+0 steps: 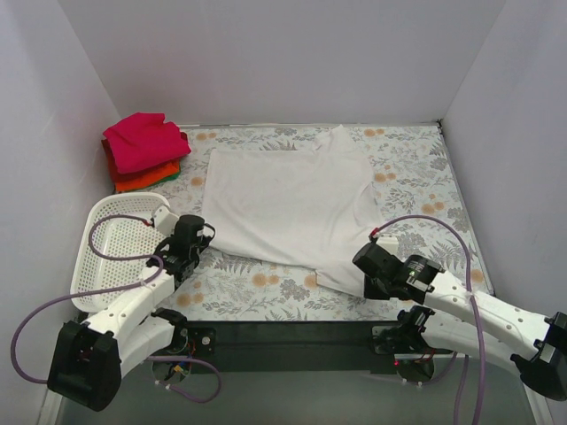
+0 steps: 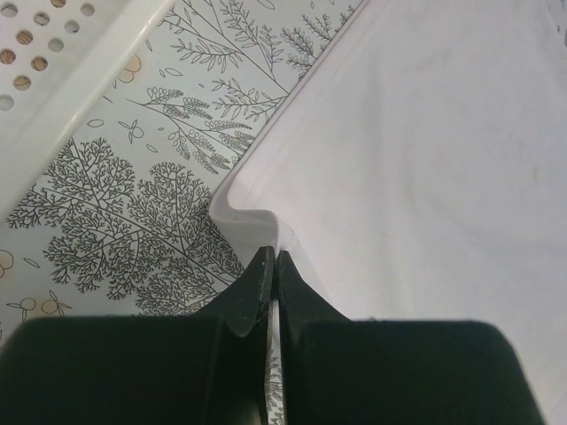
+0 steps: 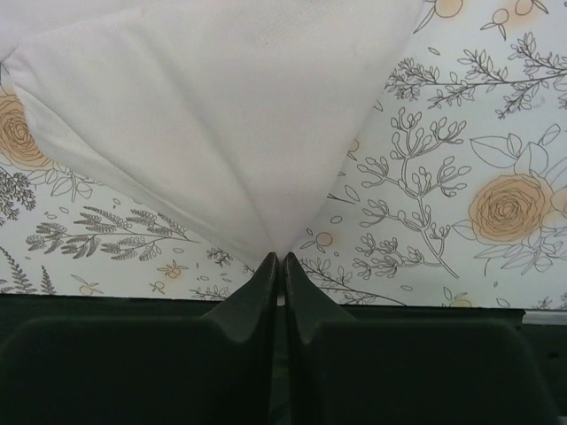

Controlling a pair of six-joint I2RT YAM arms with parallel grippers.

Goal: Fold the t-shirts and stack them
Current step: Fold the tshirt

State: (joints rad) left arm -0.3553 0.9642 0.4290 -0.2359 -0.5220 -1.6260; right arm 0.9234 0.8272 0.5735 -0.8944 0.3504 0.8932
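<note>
A: Surface and room, near to far?

B: The surface (image 1: 266, 297) is covered in a grey-leaf, orange-flower print. A black bar (image 1: 292, 332) runs along its near edge by the arm bases. A white mesh basket (image 1: 124, 197) sits near left, just beside the left arm. Plain white walls (image 1: 266, 53) close in the left, right and far sides.

A: Shirt against the end effectors?

B: The white t-shirt (image 1: 288, 204) lies spread flat mid-surface, hem to the left, collar toward the right wall. Left end effector (image 2: 273, 266): fingers pressed together, pinching the hem at its near left corner. Right end effector (image 3: 279, 261): likewise closed, pinching the near right corner, with the cloth drawn to a point at its tips. Both sit low at the surface.

A: Farther back?

B: The folded stack (image 1: 142, 159) is in the far left corner, well apart from both end effectors. The magenta shirt (image 1: 146, 140) is on top, the orange shirt (image 1: 142, 181) under it, and a green edge (image 1: 174, 174) shows at the right.
</note>
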